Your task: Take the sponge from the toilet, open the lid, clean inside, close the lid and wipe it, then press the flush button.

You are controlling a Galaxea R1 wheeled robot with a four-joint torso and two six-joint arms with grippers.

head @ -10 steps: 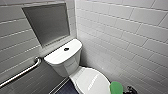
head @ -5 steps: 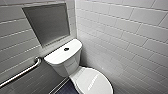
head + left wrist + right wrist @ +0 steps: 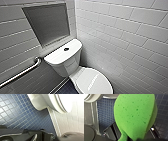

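Observation:
The white toilet (image 3: 65,65) stands in the corner, its oval lid (image 3: 93,80) down over the bowl. The small dark flush button (image 3: 66,49) sits in the middle of the flat tank top. In the right wrist view the bright green sponge (image 3: 134,115) looms large, pinched at its waist between the dark jaws of my right gripper (image 3: 132,132), which is shut on it above the blue floor. In the left wrist view my left gripper (image 3: 38,137) hangs open and holds nothing, low beside the underside of the toilet bowl (image 3: 41,102).
A metal grab bar (image 3: 21,72) runs along the left wall below a grey recessed niche (image 3: 46,23). White tiled walls (image 3: 125,37) close in on the toilet from the right and behind. The floor (image 3: 18,115) is small dark blue tiles.
A second ago a bit of the green sponge showed at the head view's lower edge beside the lid; it has since dropped below that edge. The toilet has not moved.

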